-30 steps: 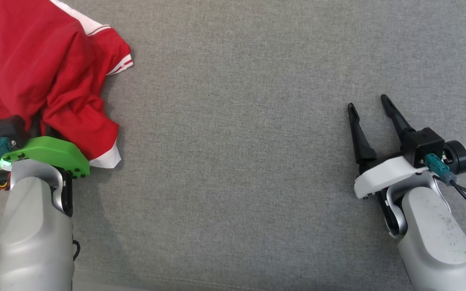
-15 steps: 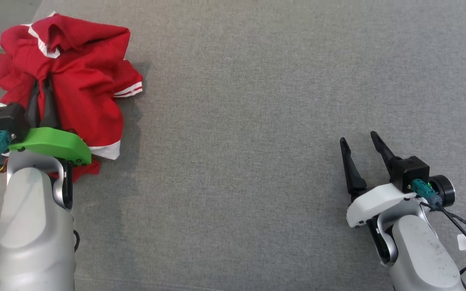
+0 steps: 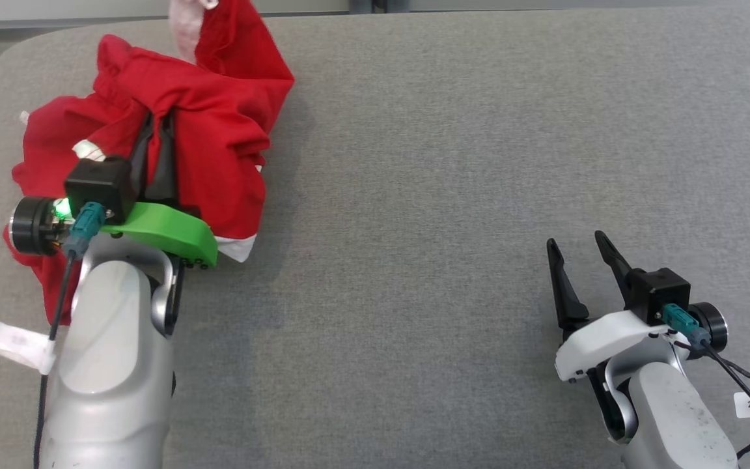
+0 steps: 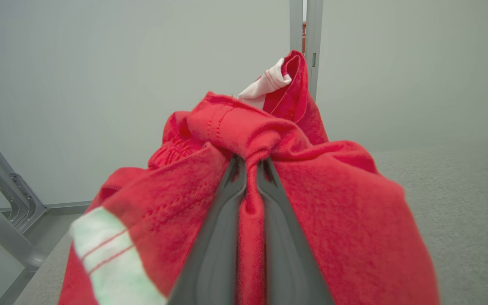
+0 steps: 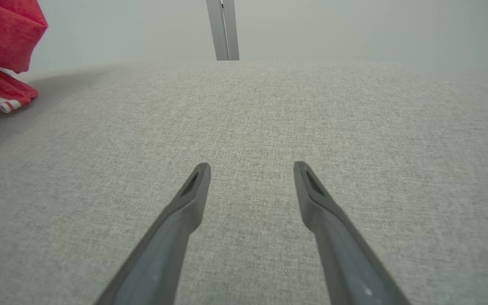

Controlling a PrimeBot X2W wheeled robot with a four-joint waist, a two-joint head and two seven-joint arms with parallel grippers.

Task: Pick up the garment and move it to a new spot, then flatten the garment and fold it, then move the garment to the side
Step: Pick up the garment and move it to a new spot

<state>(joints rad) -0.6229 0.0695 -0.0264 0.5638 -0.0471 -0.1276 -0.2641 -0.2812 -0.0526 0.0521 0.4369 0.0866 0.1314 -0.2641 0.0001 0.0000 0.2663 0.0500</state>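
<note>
Head cam has tilted up since a second ago. My left gripper (image 4: 250, 164) is pinched tight on a bunched fold of the red garment (image 3: 219, 150) at the far left of the grey table (image 3: 453, 195), now further right than before. The right gripper (image 3: 575, 242) sits near right, fingers spread wide.

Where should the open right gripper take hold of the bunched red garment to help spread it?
Probably the white-striped cuff, coming from the robot's right, low over the gray surface. It is a loose edge on the side facing the right gripper, apart from the fold the left gripper pinches, so pulling there should open the red garment.
</note>
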